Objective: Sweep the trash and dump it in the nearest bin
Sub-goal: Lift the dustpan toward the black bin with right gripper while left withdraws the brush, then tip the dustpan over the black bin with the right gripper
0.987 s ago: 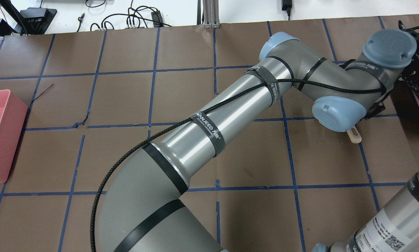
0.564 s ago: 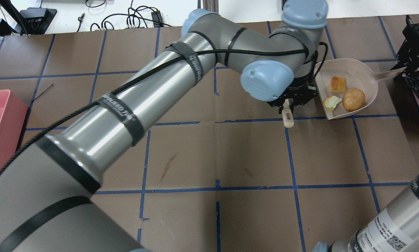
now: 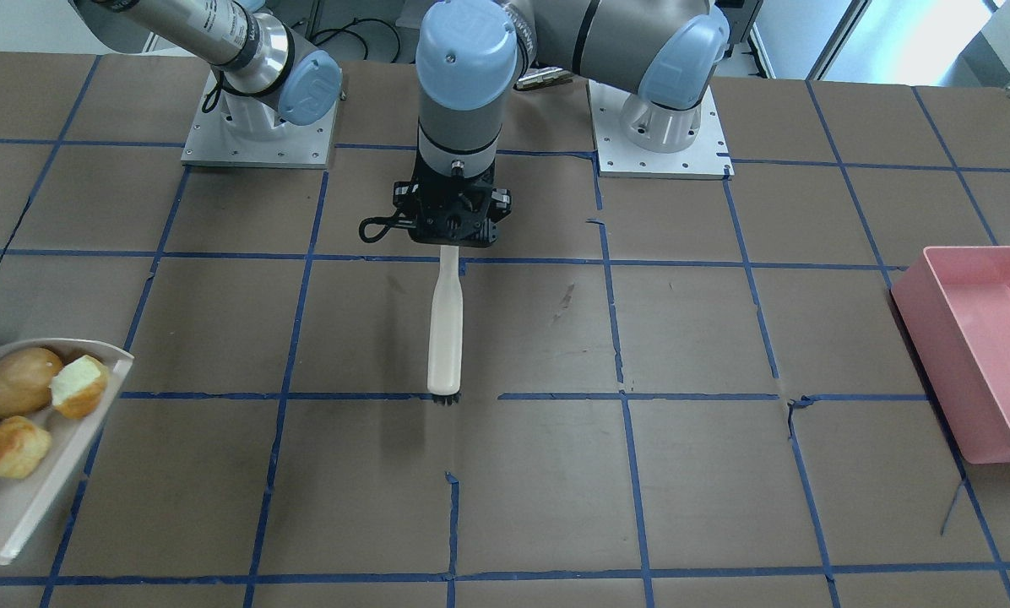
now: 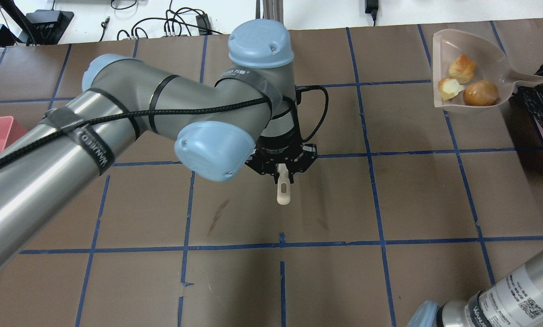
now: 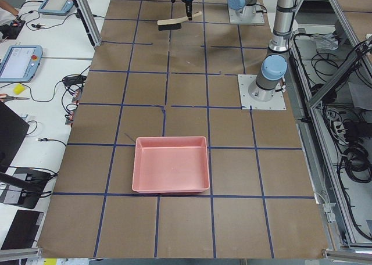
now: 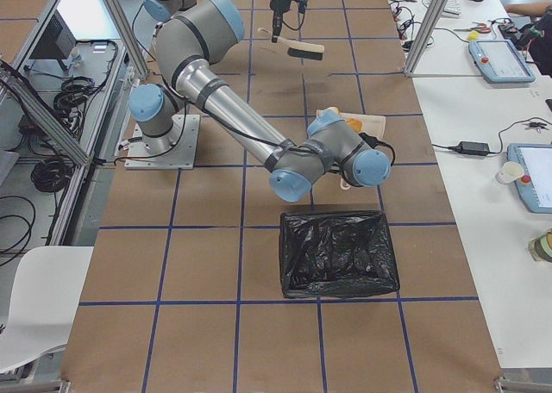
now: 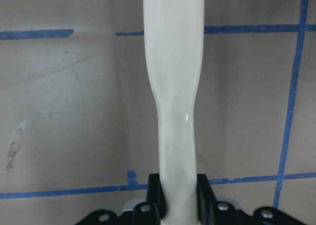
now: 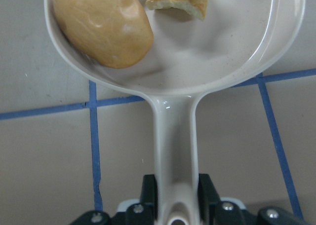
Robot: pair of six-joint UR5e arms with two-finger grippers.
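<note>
My right gripper (image 8: 175, 200) is shut on the handle of the white dustpan (image 4: 494, 50) at the table's far right. In the pan lies the trash: an orange-brown potato-shaped lump (image 4: 480, 93) (image 8: 103, 25) and two pale, brown-edged chunks (image 4: 462, 66) (image 4: 448, 87). The front-facing view shows the dustpan (image 3: 24, 498) at lower left with the same lumps (image 3: 17, 382). My left gripper (image 4: 283, 170) (image 7: 173, 200) is shut on the cream brush (image 3: 444, 329) over the table's middle, bristles pointing down.
A black-bag-lined bin (image 6: 341, 255) stands at the table's right end, just beyond the right arm's wrist. A pink bin (image 3: 936, 338) (image 5: 171, 163) sits at the left end. Blue tape lines grid the brown table. Both arm bases (image 3: 256, 127) are bolted at the rear.
The left arm swung the brush from beside the dustpan back to the table's middle. The dustpan with the trash moved toward the far right corner of the overhead view.
</note>
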